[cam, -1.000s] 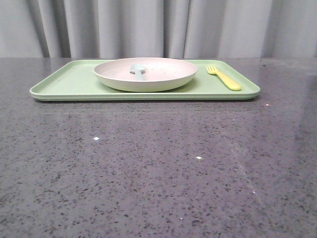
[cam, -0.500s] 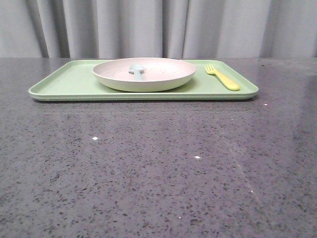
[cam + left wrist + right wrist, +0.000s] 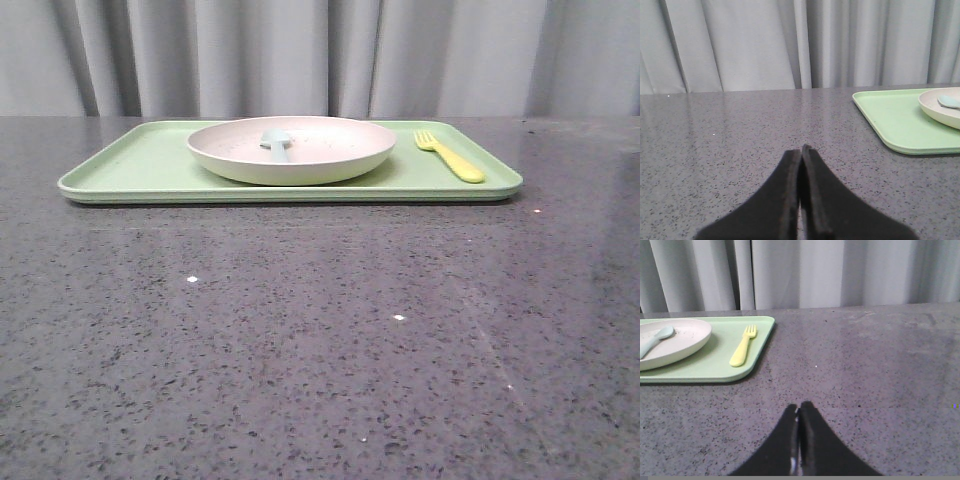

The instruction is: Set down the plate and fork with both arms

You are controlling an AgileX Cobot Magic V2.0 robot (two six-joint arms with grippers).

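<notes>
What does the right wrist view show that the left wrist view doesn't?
Only the right wrist view shows the fork, lying on the tray beside the plate, and the shut right gripper. Only the left wrist view shows the shut left gripper and the bare table off the tray's other end. Both show the tray, plate and blue utensil.

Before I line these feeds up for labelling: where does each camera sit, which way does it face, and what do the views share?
Front view: low, looking forward over the table at the tray, plate and fork; no robot parts.
Left wrist view: on the left arm, facing the curtain; shut left gripper, tray's left end.
Right wrist view: on the right arm; shut right gripper, tray's right end with the fork.
All three share the tray, the plate and its pale blue utensil.
</notes>
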